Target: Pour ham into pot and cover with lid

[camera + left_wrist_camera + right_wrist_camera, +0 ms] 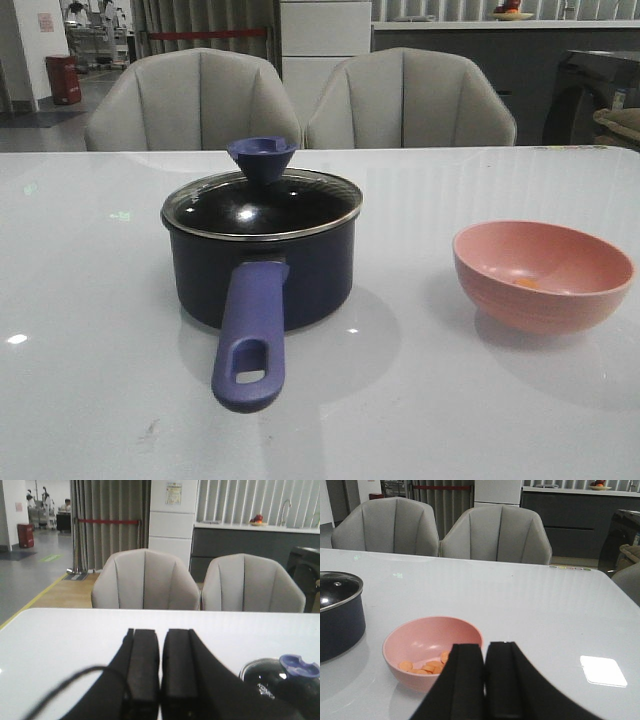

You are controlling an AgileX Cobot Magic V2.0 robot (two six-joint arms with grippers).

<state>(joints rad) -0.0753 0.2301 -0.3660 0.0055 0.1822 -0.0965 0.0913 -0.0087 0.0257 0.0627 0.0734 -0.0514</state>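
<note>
The lid [262, 203] sat on the pot [262, 262]; right of the pot, ham [426, 667] lay in the pink bowl [541, 274]. The left gripper [160, 667] and right gripper [485, 672] were both closed, empty.

Lid [262, 200] on pot [260, 262], table [90, 400] centre-left; bowl [542, 274] to its right (ham [425, 667] inside). Two chairs [192, 100] behind the table.
</note>
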